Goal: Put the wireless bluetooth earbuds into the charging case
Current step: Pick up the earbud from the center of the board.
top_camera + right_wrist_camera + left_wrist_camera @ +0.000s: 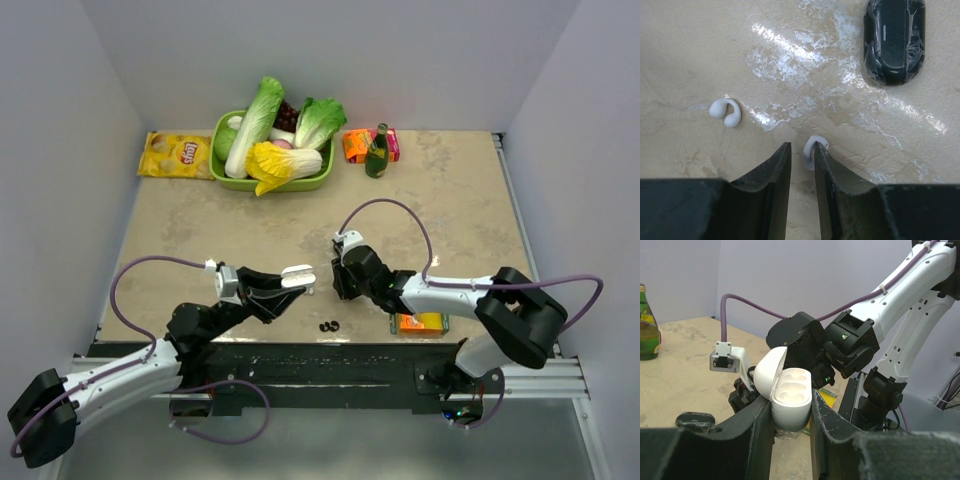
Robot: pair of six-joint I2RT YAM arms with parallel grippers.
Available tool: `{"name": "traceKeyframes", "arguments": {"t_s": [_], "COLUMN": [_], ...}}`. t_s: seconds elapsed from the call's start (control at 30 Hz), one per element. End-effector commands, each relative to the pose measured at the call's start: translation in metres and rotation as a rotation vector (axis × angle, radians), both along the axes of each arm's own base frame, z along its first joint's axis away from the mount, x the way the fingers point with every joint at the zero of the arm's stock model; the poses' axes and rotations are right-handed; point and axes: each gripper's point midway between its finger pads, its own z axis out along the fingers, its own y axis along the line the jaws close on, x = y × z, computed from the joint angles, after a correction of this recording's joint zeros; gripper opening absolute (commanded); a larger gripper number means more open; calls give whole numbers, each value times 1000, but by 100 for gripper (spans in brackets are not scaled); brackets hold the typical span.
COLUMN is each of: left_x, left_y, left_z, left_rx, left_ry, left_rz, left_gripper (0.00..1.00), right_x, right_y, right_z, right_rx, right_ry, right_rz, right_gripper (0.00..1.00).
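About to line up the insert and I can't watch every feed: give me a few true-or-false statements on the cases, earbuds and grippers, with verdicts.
1. The white case held by the left gripper has its lid open. True.
2. Both cavities of the white case hold earbuds. False: both are empty.
3. Two white earbuds lie on the table, one of them at the tips of the right gripper. True.
4. The black case lies open on the table. False: it lies shut, wrapped in clear film.
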Motion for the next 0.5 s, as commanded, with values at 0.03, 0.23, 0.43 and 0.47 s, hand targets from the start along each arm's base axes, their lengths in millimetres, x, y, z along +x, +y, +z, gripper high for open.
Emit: {"name": "traceKeyframes", "arguments": {"t_s": [0.03,0.23,0.43,0.47], "left_x": [-13,-14,-15,-15], "left_y": [15,15,15,15], "left_z": [-99,-99,-100,-101], "left_rx": [135,133,135,135], "left_ry": [116,119,122,122], "left_rz": [-5,-9,-13,-13], "left_gripper": [0,0,0,0], "right_x": [2,1,-1,0], "right_y": [-10,-14,-19,-18], "right_z": [2,0,-2,-1], "right_rx": [-14,-16,-33,-30], "right_ry": [-13,-15,-11,-12], "right_rz": [-46,-60,-68,-69], "right_gripper": [25,21,17,17]}}
